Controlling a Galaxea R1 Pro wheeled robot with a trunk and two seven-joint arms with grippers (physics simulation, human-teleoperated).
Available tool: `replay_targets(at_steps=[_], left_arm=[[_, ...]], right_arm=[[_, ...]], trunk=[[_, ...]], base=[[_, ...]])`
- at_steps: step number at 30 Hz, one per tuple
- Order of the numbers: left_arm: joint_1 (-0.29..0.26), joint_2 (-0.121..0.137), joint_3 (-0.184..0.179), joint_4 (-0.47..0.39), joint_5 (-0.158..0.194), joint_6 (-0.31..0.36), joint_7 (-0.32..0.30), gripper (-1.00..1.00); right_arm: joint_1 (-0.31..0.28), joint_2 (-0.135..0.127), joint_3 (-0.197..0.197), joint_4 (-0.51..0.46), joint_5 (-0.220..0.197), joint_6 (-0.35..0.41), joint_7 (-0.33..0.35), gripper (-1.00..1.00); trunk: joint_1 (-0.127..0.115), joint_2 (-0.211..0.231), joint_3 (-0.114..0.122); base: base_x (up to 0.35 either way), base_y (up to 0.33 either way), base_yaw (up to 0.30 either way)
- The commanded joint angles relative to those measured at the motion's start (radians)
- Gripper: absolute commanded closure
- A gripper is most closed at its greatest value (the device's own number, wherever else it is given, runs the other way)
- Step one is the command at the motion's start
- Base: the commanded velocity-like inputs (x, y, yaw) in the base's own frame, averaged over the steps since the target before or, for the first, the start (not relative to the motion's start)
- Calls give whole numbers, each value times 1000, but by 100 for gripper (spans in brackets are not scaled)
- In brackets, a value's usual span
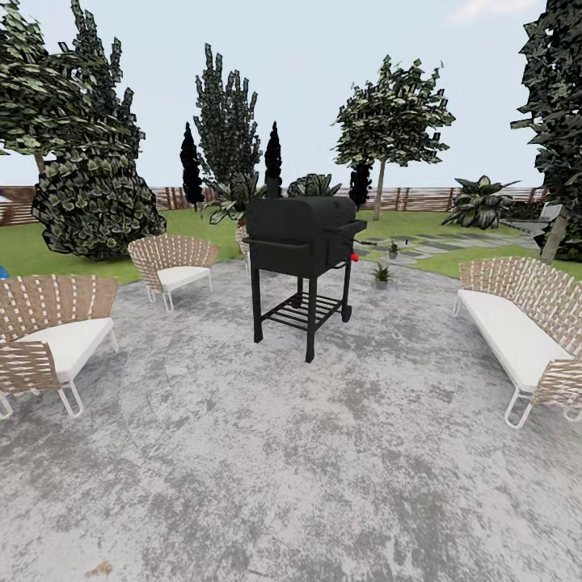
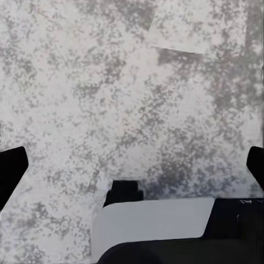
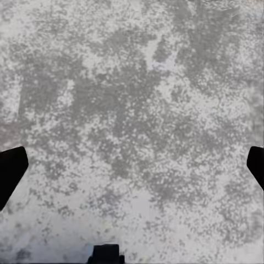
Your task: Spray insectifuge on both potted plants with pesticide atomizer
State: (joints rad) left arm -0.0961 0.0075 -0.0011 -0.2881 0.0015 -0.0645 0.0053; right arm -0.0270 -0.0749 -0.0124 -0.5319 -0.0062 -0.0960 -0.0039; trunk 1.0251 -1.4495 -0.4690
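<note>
The round grey patio (image 1: 307,453) is seen from the head camera, with a black grill (image 1: 301,250) standing near its middle, two woven chairs (image 1: 174,265) on one side and a woven sofa (image 1: 517,331) on the other. A small red spot, which may be the red top of the pesticide atomizer (image 1: 353,257), is seen at the grill's side shelf, though it is too small for the bottle to be made out with certainty. The two potted plants are found beyond the grill: one (image 1: 381,276) at the patio's far edge and the other (image 1: 393,250) further back among the pale stepping stones (image 1: 436,242) on the lawn.

In the left wrist view the left gripper (image 2: 132,165) is held over bare paving, its dark fingertips (image 2: 11,170) spread wide at the two edges of the picture with nothing between them. In the right wrist view the right gripper (image 3: 132,165) is likewise spread, its fingertips (image 3: 11,170) apart over the same speckled ground and nothing gripped. Everything the task concerns lies well ahead of both pairs of fingers, far out of reach.

The step in hand is judged to be the approach: nothing has been picked up and no spraying has begun. The next move calls for the base to be driven across the patio towards the grill's shelf side, so that the red-topped object can be confirmed and brought between one pair of spread fingers.
</note>
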Motion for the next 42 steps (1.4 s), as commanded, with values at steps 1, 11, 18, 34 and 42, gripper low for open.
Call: replay_targets(at_steps=[1,11,18,34,42], left_arm=[[-5,0,-1,-24,0,-4,-1,-100],[-76,-5,-10,-157,-10,-5,-14,-100],[-77,31,-4,-148,-11,-65,-14,-100],[-96,29,-3,-129,0,-103,-15,-100],[-117,34,1,-143,0,-110,-15,-100]], right_arm=[[-1,3,0,-163,-1,-8,0,-100],[-1,7,-1,-200,0,-20,5,-100],[-1,5,-4,-198,3,-21,1,-100],[-1,7,0,-143,-1,-22,1,-100],[-1,7,-1,-145,-1,-23,1,-100]], trunk=[[0,-1,-1],[0,-1,-1],[0,-1,-1],[8,-15,-9],[15,-29,-20]], base=[[0,0,0],[0,0,-168],[0,0,-296],[0,0,-299],[0,0,-288]])
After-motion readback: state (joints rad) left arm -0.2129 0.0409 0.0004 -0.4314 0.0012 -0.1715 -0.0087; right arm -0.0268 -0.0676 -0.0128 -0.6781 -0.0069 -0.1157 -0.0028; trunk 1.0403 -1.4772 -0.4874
